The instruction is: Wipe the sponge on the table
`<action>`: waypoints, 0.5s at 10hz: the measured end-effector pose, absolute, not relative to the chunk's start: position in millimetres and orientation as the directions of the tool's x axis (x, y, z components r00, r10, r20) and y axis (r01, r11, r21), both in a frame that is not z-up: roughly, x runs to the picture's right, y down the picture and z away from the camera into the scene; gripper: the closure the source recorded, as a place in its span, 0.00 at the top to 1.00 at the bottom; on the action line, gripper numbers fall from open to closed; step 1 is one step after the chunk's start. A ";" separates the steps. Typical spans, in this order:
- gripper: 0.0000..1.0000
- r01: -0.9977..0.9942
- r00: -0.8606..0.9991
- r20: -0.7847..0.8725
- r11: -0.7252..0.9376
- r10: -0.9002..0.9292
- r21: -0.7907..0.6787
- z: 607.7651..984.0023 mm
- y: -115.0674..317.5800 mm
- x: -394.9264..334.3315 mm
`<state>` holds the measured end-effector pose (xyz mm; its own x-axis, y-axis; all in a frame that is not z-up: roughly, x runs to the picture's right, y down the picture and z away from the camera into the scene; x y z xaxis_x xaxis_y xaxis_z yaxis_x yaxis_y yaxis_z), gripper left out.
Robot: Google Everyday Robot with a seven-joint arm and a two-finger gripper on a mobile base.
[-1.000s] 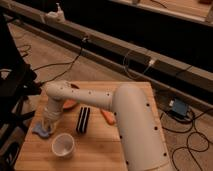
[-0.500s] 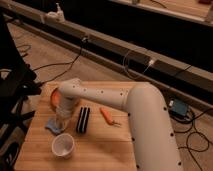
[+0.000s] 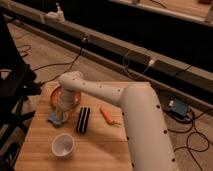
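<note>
The light-blue sponge (image 3: 54, 118) lies on the wooden table (image 3: 107, 145) at its left side, partly covered by the end of my white arm. My gripper (image 3: 61, 114) points down onto the sponge, just in front of an orange plate. The arm reaches in from the lower right across the table and hides part of the sponge.
A white cup (image 3: 63, 145) stands near the table's front left. A black rectangular object (image 3: 83, 120) lies right of the gripper, and an orange tool (image 3: 107, 115) lies further right. An orange plate (image 3: 56, 96) sits behind the gripper. Cables cross the floor around the table.
The arm's end and the sponge have shifted to the right and a little away from the table's left edge, toward the orange plate.
</note>
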<state>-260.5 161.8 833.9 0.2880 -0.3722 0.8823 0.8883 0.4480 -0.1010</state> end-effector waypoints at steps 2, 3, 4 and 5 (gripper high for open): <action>0.00 0.907 0.214 0.897 0.420 -0.387 -0.035 831.4 162.4 -288.5; 0.00 0.915 0.180 0.905 0.403 -0.386 -0.010 827.5 169.0 -301.3; 0.00 0.920 0.161 0.911 0.392 -0.379 0.000 823.0 176.8 -307.6; 0.00 0.922 0.157 0.916 0.388 -0.368 -0.002 817.8 186.5 -308.6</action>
